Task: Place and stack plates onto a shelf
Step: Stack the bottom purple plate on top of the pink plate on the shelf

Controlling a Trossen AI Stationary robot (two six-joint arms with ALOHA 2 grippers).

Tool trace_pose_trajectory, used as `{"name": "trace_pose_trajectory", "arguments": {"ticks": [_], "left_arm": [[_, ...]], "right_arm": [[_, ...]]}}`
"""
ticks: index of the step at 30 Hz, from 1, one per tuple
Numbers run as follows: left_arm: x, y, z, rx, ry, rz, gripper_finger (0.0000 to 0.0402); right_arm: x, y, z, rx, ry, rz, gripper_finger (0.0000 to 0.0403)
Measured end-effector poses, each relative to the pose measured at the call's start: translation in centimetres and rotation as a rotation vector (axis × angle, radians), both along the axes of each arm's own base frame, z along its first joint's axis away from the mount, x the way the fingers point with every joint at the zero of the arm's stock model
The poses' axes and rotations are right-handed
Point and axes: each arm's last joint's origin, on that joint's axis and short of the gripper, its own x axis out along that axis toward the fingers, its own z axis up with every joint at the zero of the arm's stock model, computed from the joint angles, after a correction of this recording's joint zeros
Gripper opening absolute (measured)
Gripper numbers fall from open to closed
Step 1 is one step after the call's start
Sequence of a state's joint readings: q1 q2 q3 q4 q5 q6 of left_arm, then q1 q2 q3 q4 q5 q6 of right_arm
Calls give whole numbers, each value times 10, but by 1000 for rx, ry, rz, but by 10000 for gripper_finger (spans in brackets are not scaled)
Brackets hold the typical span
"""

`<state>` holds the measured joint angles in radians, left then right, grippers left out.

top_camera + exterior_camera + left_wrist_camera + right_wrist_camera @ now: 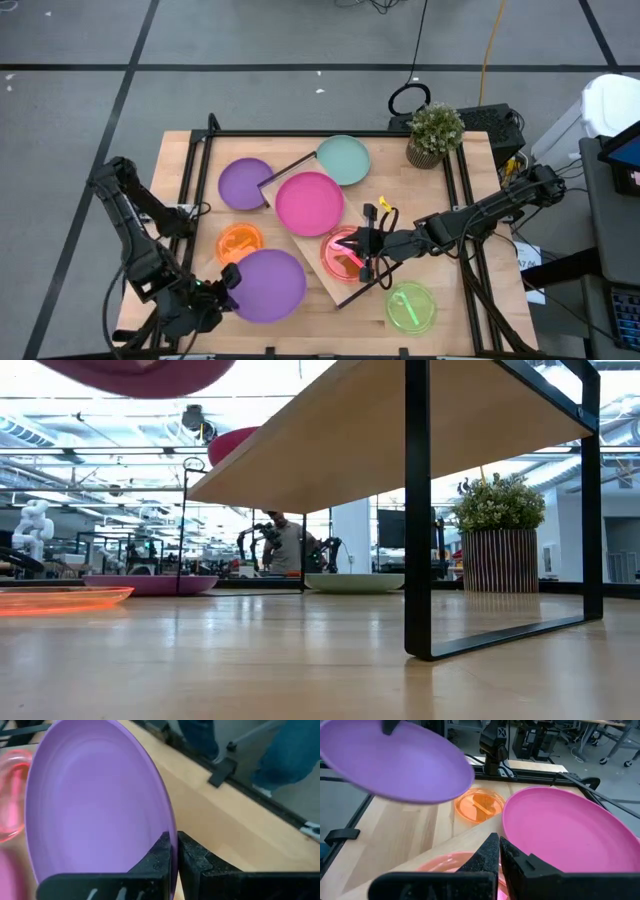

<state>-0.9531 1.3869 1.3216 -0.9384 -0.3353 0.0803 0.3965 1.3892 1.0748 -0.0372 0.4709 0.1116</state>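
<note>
While our left end effector pinches the big purple plate by its rim, we keep it flat and set it softly on the magenta plate; our right end effector is shut, holding nothing

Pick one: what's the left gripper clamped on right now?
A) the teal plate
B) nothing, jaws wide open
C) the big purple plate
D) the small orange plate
C: in the left wrist view the left gripper pinches the rim of the big purple plate between its fingers, and the high view shows that same plate at the left arm's tip, while the orange plate and teal plate lie apart from it.
</note>
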Motion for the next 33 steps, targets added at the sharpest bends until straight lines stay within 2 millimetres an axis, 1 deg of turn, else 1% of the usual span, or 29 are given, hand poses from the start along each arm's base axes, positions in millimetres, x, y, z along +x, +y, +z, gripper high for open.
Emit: {"name": "trace_pose_trajectory", "arguments": {"ticks": [6, 9, 12, 15, 19, 24, 29, 33], "left_arm": [[-2, 8, 23, 42, -11, 3, 17], [0, 15, 34, 70, -13, 10, 17], [5, 24, 42, 106, -24, 15, 17], [11, 35, 44, 183, -23, 19, 17], [26, 56, 43, 300, -10, 21, 17], [47, 88, 43, 406, -1, 56, 17], [63, 118, 43, 456, 22, 116, 17], [74, 137, 45, 464, 12, 172, 17]], "right_arm": [[-8, 0, 9, 12, -24, 10, 0], [-11, 2, 11, 15, -23, 17, 0], [-13, 3, 10, 10, -7, 22, 0], [-14, 2, 9, 12, 13, 18, 0], [-14, 3, 8, 32, 17, 12, 0], [-17, 4, 10, 14, 19, 29, 0], [-23, 1, 14, 13, 22, 26, 0], [-28, -1, 19, 14, 19, 26, 0]]}}
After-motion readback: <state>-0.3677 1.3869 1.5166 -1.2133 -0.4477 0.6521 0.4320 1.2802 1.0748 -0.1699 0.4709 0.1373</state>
